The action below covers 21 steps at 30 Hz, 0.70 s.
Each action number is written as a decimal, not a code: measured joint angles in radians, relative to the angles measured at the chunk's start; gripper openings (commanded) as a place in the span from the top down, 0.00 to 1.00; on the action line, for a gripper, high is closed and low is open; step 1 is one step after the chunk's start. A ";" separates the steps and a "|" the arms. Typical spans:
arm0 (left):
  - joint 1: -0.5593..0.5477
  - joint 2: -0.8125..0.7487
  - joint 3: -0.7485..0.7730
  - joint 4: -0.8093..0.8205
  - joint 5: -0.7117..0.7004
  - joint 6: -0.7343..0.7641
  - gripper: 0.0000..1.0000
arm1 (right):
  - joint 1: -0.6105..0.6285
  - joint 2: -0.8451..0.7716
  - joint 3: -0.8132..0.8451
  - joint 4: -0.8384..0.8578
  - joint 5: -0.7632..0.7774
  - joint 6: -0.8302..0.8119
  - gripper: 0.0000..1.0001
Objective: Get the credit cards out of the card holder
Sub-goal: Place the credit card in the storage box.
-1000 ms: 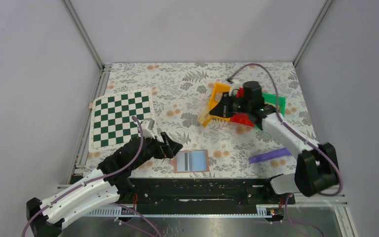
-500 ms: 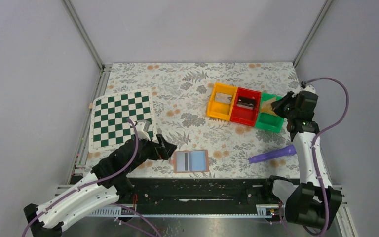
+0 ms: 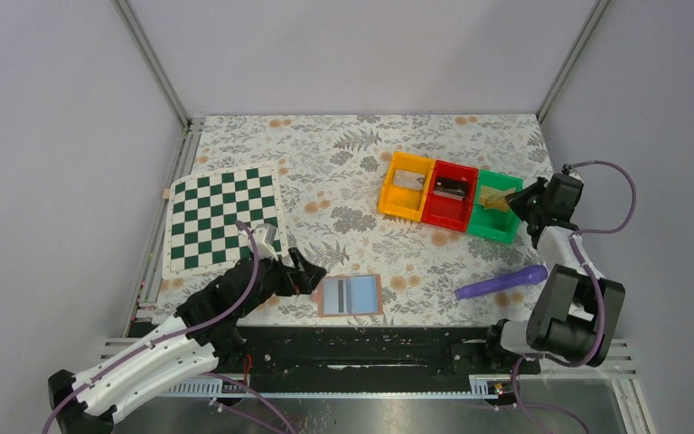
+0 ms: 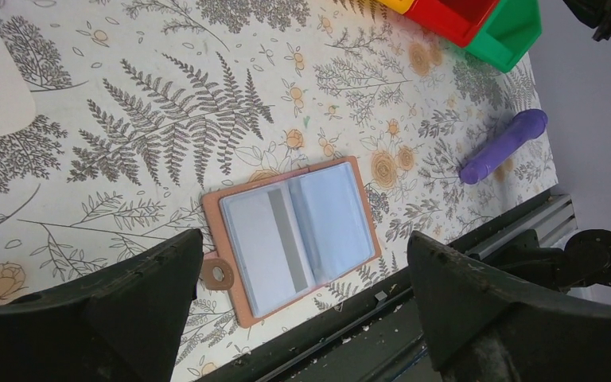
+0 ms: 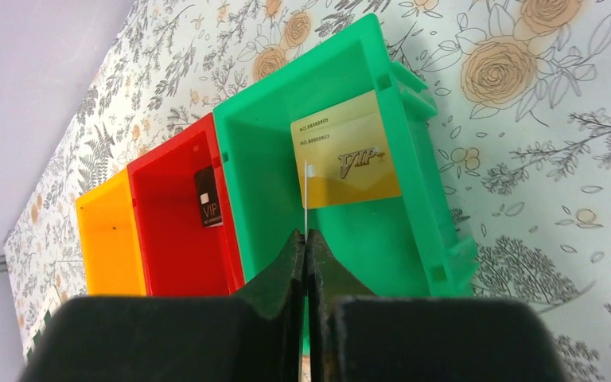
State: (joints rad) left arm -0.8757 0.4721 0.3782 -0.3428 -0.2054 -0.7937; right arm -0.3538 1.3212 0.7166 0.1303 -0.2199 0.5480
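Note:
The card holder (image 3: 350, 295) lies open near the table's front edge, tan-rimmed with pale blue pages (image 4: 290, 231) and a grey stripe down its left page. My left gripper (image 3: 314, 277) hovers at its left side, open, its fingers straddling the holder (image 4: 306, 239) with nothing between them. A gold credit card (image 5: 346, 159) leans inside the green bin (image 5: 262, 175). A black card (image 5: 208, 197) lies in the red bin (image 5: 167, 231). A pale card (image 3: 407, 179) lies in the orange bin (image 3: 389, 194). My right gripper (image 5: 305, 235) is shut just right of the green bin (image 3: 522, 201). A thin pale sliver shows edge-on beyond its tips; I cannot tell what it is.
A green-and-white chessboard (image 3: 223, 217) covers the left of the floral table. A purple stick-like object (image 3: 501, 283) lies near the front right, also in the left wrist view (image 4: 503, 146). The black front rail (image 3: 370, 348) runs just in front of the card holder.
My right arm has swung from above the bins to the right of the green bin and folded back, still shut. My left gripper has opened slightly wider and barely moved.

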 measured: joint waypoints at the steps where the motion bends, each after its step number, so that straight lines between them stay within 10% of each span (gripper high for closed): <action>1: 0.000 0.003 -0.004 0.005 0.001 -0.005 0.01 | -0.002 0.022 0.001 0.020 -0.011 0.004 1.00; 11: 0.000 0.052 -0.021 0.060 0.014 -0.030 0.01 | -0.016 0.222 0.067 0.129 -0.151 0.036 0.98; 21: 0.001 0.100 -0.021 0.076 0.018 -0.031 0.01 | -0.019 0.287 0.122 0.146 -0.186 0.047 0.72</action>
State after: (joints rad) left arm -0.8749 0.5720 0.3573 -0.2672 -0.1871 -0.8242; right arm -0.3733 1.6081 0.8387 0.2764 -0.4061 0.5953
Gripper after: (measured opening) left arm 0.985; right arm 0.250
